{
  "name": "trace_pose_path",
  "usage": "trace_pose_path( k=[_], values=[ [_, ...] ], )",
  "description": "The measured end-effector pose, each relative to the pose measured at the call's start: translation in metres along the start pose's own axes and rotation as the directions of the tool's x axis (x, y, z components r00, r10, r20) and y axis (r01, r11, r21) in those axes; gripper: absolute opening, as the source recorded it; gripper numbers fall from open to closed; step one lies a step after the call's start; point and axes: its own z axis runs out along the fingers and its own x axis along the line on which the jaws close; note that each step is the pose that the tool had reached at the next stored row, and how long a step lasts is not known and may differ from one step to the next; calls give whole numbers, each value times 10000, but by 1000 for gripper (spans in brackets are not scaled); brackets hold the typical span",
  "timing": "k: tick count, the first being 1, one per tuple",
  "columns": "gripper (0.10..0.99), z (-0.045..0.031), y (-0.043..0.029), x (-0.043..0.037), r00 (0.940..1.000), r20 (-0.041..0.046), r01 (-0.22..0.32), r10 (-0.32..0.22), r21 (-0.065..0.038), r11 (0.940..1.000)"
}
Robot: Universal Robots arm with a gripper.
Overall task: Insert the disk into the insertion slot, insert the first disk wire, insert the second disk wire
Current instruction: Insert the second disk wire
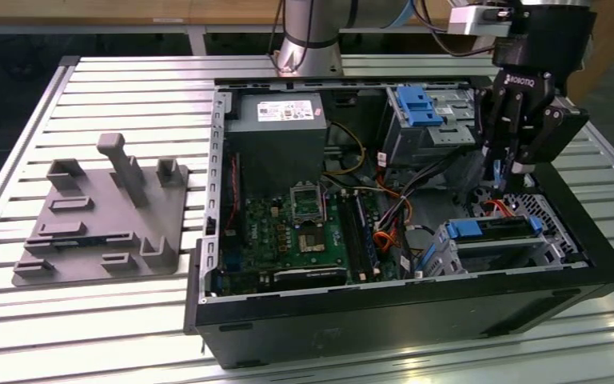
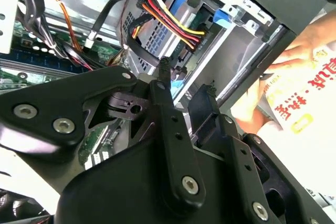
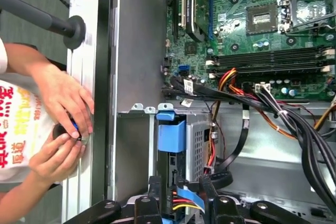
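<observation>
The disk (image 1: 496, 230), silver in a blue caddy, lies inside the insertion slot (image 1: 543, 213), a perforated metal cage at the case's corner on the exterior view's right. My gripper (image 1: 508, 170) hangs just above the disk's near end. In the second wrist view the gripper (image 2: 188, 77) is open by a narrow gap, with nothing between its pads. Just beyond the fingertips (image 2: 165, 66), a red, yellow and black disk wire (image 2: 168, 17) runs into a black plug at the disk's end. The first wrist view shows the blue caddy (image 3: 171, 135), with this wire (image 3: 181, 203) between the fingers.
The open computer case (image 1: 392, 304) holds a grey power supply (image 1: 275, 120), the motherboard (image 1: 297, 232), loose cables (image 3: 294, 124) and a taller cage with a blue latch (image 1: 422, 108). A grey fixture plate (image 1: 105, 216) lies on the table. A person's hands (image 3: 63, 108) rest beside the case wall.
</observation>
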Motion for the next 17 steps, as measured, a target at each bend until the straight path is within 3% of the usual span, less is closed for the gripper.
trace_pose_path(
  k=[3, 7, 10, 11, 17],
  values=[
    [416, 11, 0, -5, 9999, -139, -8, 8, -1, 10000],
    [416, 23, 0, -12, 9997, -231, -13, 13, -1, 10000],
    [404, 27, 1, -14, 9997, -258, -13, 13, -1, 10000],
    [329, 29, 3, -16, 9997, -259, -14, 14, -1, 10000],
    [329, 47, 8, -25, 9997, -259, -14, 14, 0, 10000]
  ],
)
